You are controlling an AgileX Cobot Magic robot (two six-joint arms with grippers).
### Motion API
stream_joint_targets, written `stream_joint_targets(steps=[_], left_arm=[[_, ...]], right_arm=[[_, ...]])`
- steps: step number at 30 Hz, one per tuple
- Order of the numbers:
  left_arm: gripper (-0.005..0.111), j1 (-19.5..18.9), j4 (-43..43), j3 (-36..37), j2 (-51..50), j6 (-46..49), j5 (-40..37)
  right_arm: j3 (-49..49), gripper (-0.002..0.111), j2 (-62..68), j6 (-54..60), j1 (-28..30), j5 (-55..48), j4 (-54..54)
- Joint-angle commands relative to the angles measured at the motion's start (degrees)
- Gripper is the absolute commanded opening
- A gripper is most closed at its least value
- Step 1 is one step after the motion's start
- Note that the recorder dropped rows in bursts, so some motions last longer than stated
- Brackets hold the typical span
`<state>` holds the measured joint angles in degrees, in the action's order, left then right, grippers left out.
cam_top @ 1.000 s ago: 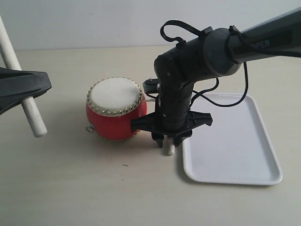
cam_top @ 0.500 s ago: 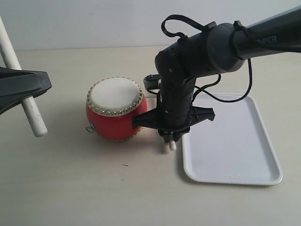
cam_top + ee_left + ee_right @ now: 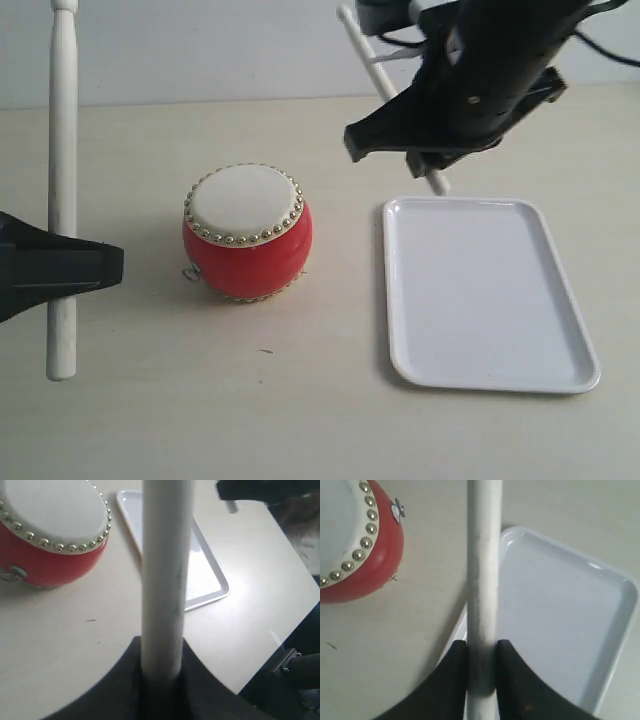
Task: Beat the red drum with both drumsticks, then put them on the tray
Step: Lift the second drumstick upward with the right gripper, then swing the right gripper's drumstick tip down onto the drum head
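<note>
Showing the white tray (image 3: pixel 490 300) on the right of the worktop (image 3: pixel 300 420) in the exterior view: its floor is plain white from rim to rim, and both drumsticks are held in the air, off it. The red drum (image 3: pixel 247 235) stands upright on the worktop to the left of the tray, near it but apart.

The left pincer (image 3: pixel 161 680) is clamped on the left drumstick (image 3: pixel 63 190), which stands upright at the left edge of the exterior view. The right pincer (image 3: pixel 481 655) is closed round the right drumstick (image 3: pixel 372 62), which slants across the top of the view, its lower end poking out just beyond the tray's far rim.

Compared with a second ago, the right arm no longer reaches down to the worktop between drum and tray, where this stick lay under its pincer — arm and stick are now lifted well clear. The left stick, tilted before, is now vertical, with the pincer lower in the view. Drum and tray keep their places.

Materials and shapes:
- Drum: barrel-shaped glossy red body, cream skin ringed with gold studs, small metal ring at the side.
- Tray: smooth, shiny, rectangular, with rounded corners and a low raised rim.
- Sticks: pale, straight round rods.
- Worktop: matt beige.
</note>
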<state>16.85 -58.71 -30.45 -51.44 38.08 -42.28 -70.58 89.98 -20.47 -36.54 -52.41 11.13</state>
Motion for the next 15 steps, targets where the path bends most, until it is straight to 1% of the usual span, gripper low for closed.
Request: stream_joint_targets(steps=[1, 2, 4, 6, 8, 10, 15], left_arm=[[0.000, -2.40, 4.56, -3.62, -0.58, -2.36, -2.81], [0.000, -3.35, 6.36, -4.57, -0.71, -2.77, -4.22], [0.000, -3.69, 8.88, -5.07, -2.17, -2.78, -7.97], [0.000, -3.69, 12.18, -5.92, -5.52, -2.92, -11.64], [0.000, -3.69, 15.89, -7.24, -8.33, -4.84, -14.88], [0.000, -3.69, 21.58, -9.08, -10.64, -8.73, -17.18], [0.000, -3.69, 35.52, -14.08, -13.90, -18.83, -22.19]], right_arm=[[6.46, 0.000, -9.87, 5.55, 0.99, -0.42, -4.65], [10.50, 0.000, -14.32, 9.40, 0.99, -0.20, -11.13], [15.12, 0.000, -19.35, 16.05, 0.99, -0.32, -20.29], [17.35, 0.000, -22.36, 19.68, 0.99, -2.84, -24.93], [17.98, 0.000, -23.23, 20.91, 0.99, -5.86, -25.57], [18.30, 0.000, -23.33, 21.46, 0.99, -7.45, -25.49], [18.30, 0.000, -23.33, 24.07, 0.89, -8.11, -24.04]])
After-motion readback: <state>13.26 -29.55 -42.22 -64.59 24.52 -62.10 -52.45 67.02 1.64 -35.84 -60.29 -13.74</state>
